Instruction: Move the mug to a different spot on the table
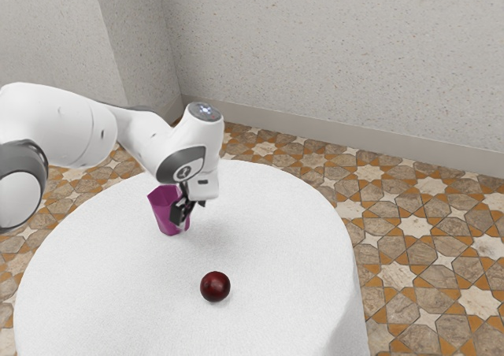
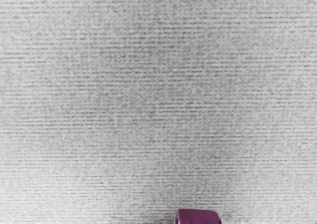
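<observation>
Gripping the purple mug (image 1: 167,214) is the step in hand. The black gripper (image 1: 186,211) is hanging over it from above, and its fingers are standing close together, clamping the mug's wall on the side facing the exterior view's right. The mug is sitting in the far part of the round table (image 1: 299,238), toward the edge at the exterior view's left, and it is leaning a little. Whether its base is resting on the cloth or hanging just clear of it, I cannot tell. By my reading the grasp is made and the carry is not yet under way.

The next move is calling for a lift clear of the cloth, then a carry to a bare patch. That path should be keeping away from the dark red ball (image 1: 215,286), which is lying well apart from the mug, nearer the front edge.

The exterior view is giving the arm, the ball and the table's outline. The wrist view is giving the woven white cloth (image 2: 158,85) from close above, with a sliver of the mug (image 2: 198,217) just under the hand.
</observation>
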You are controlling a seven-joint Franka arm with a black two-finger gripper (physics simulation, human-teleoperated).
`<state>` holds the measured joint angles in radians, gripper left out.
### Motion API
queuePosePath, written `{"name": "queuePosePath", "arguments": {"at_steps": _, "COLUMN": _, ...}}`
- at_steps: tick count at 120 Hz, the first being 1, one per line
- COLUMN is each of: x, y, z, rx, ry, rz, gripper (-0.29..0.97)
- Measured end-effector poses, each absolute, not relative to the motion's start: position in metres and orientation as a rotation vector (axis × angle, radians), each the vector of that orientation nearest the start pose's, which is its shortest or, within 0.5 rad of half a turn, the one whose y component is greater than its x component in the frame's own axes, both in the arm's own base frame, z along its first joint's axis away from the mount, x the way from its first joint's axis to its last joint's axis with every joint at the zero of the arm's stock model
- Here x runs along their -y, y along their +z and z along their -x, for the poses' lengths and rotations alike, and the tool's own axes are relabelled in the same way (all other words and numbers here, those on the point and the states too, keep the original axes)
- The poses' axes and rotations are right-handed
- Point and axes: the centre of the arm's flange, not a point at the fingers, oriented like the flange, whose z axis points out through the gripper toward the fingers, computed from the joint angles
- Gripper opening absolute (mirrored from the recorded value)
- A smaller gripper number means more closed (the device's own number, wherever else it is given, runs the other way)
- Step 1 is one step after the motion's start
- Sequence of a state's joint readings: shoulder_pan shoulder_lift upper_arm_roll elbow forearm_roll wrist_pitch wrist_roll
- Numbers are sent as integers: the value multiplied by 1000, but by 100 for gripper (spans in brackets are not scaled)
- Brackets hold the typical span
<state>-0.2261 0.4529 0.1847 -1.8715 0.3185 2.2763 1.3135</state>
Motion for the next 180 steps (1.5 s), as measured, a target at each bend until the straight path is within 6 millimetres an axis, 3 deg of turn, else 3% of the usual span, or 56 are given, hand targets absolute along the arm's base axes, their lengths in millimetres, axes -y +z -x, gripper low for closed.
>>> {"name": "queuePosePath", "arguments": {"at_steps": 23, "x": 16, "y": 278, "z": -650, "rx": -2021, "ry": 291, "rz": 2059, "gripper": 66}}
{"name": "queuePosePath", "arguments": {"at_steps": 72, "x": -6, "y": 278, "z": -645, "rx": -1947, "ry": 288, "rz": 2153, "gripper": 65}}
{"name": "queuePosePath", "arguments": {"at_steps": 80, "x": -6, "y": 278, "z": -645, "rx": -1939, "ry": 287, "rz": 2160, "gripper": 57}}
{"name": "queuePosePath", "arguments": {"at_steps": 96, "x": -6, "y": 278, "z": -645, "rx": -1917, "ry": 282, "rz": 2176, "gripper": 24}}
{"name": "queuePosePath", "arguments": {"at_steps": 109, "x": -5, "y": 279, "z": -645, "rx": -1900, "ry": 278, "rz": 2183, "gripper": 17}}
{"name": "queuePosePath", "arguments": {"at_steps": 148, "x": 11, "y": 290, "z": -643, "rx": -1848, "ry": 314, "rz": 2118, "gripper": 4}}
{"name": "queuePosePath", "arguments": {"at_steps": 180, "x": 50, "y": 283, "z": -611, "rx": -1800, "ry": 407, "rz": 2070, "gripper": -5}}
